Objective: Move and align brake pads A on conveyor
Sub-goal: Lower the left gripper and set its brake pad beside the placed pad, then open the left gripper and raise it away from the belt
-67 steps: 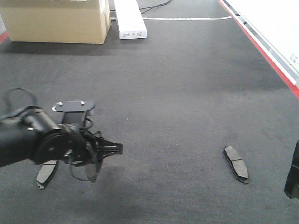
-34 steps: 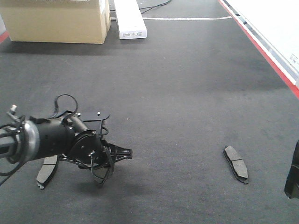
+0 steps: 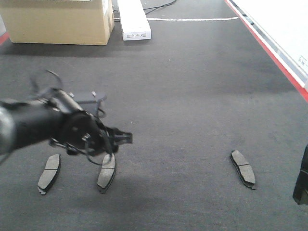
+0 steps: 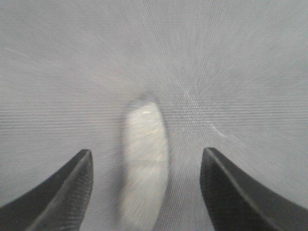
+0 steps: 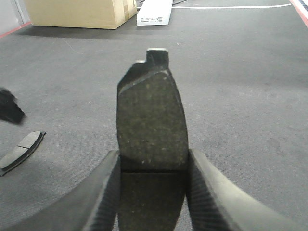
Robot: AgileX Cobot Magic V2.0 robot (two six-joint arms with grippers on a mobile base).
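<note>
Right gripper [image 5: 151,192] clamps a brake pad [image 5: 150,115], long axis pointing up-frame, seen only in right wrist view; left gripper [image 4: 144,192] spread, empty, above blurred pad [image 4: 144,168]; front view: three pads [image 3: 107,172] [image 3: 49,172] [image 3: 243,168] flat, lower conveyor [image 3: 192,96], near-vertical.

Three flat grey brake pads A [image 3: 106,172] on charcoal conveyor [image 3: 192,96]

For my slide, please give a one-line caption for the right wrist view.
Right gripper holds a brake pad above the conveyor.
</note>
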